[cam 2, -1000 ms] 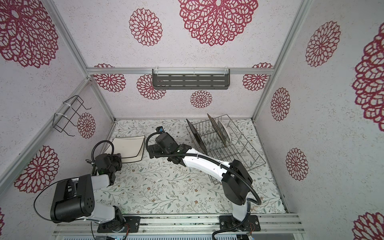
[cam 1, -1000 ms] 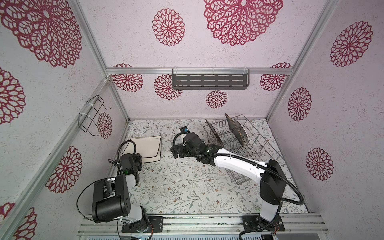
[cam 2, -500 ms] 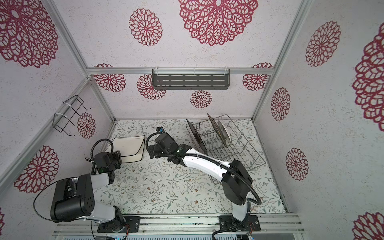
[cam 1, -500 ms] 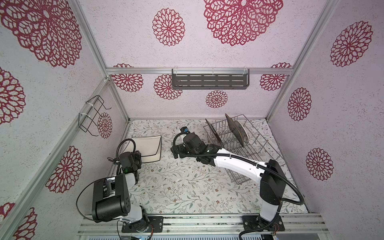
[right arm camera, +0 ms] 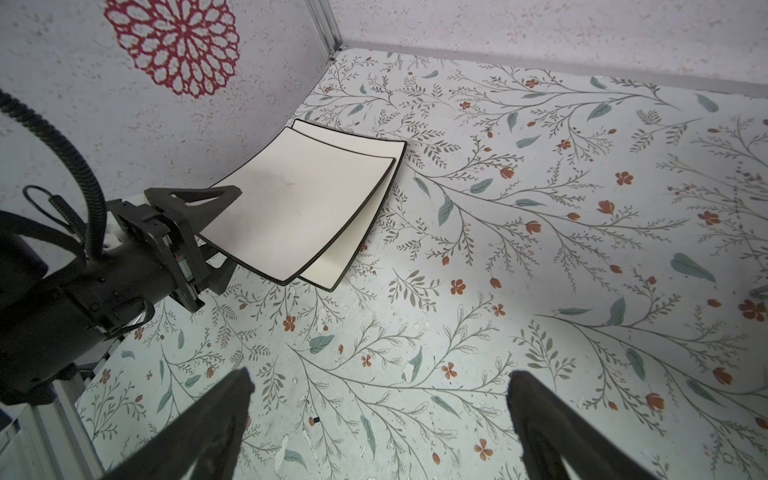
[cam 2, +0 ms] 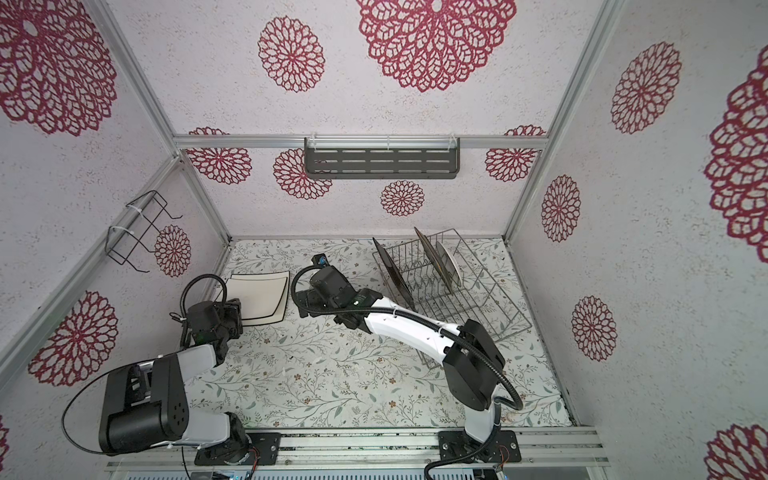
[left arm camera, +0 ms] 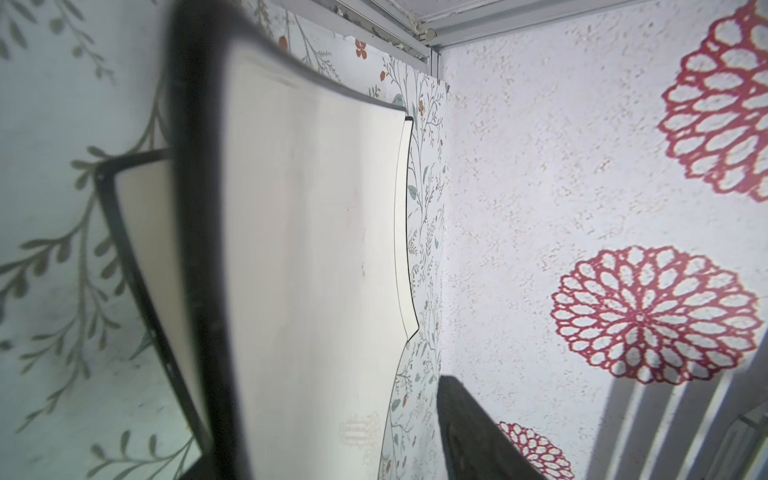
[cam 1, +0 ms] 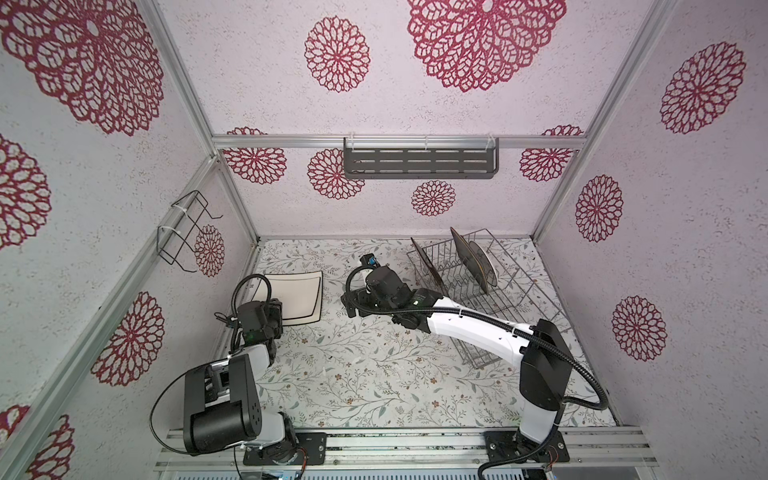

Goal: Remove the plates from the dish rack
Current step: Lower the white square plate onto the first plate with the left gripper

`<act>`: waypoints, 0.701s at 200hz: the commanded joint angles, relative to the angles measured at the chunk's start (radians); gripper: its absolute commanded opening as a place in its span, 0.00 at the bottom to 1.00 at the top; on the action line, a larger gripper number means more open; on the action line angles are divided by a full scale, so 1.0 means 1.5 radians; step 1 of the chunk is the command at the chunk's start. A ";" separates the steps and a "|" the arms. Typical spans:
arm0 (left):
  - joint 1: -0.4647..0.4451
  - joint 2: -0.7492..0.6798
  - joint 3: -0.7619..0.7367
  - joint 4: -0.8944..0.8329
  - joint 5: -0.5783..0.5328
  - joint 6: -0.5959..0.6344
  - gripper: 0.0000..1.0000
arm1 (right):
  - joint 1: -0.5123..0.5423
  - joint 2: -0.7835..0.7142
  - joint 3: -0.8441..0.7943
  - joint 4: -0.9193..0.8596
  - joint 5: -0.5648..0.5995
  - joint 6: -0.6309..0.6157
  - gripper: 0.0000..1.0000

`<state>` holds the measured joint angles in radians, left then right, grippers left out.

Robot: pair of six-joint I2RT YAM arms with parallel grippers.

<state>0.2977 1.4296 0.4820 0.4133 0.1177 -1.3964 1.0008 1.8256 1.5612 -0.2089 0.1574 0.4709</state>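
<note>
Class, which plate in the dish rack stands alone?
The dark plate at the dish rack's left end; the other two plates stand close together further right.

White right arm (cam 1: 473,332), black right pincer (right arm camera: 380,376), ribbed cable (cam 1: 590,386).

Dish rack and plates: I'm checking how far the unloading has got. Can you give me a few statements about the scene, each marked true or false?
1. Two square white plates lie stacked on the table near the left wall. True.
2. The dish rack holds no plates. False: a black plate, a second dark plate and a round white plate stand in it.
3. The right end effector grips a plate. False: it is open above bare table, with nothing between its fingers.
4. The left end effector is at the edge of the top plate, its jaws apart above and below that edge. True.
</note>
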 commanded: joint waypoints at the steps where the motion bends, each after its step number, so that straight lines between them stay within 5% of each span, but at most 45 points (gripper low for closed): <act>1: 0.004 -0.027 0.042 -0.024 0.004 0.033 0.68 | 0.006 -0.019 0.003 0.000 0.022 -0.003 0.99; 140: -0.012 -0.040 0.121 -0.269 -0.009 0.098 0.86 | 0.015 -0.024 -0.010 0.012 0.025 0.006 0.99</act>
<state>0.2878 1.3808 0.6178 0.0441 0.0978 -1.2980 1.0180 1.8256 1.5459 -0.2073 0.1726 0.4721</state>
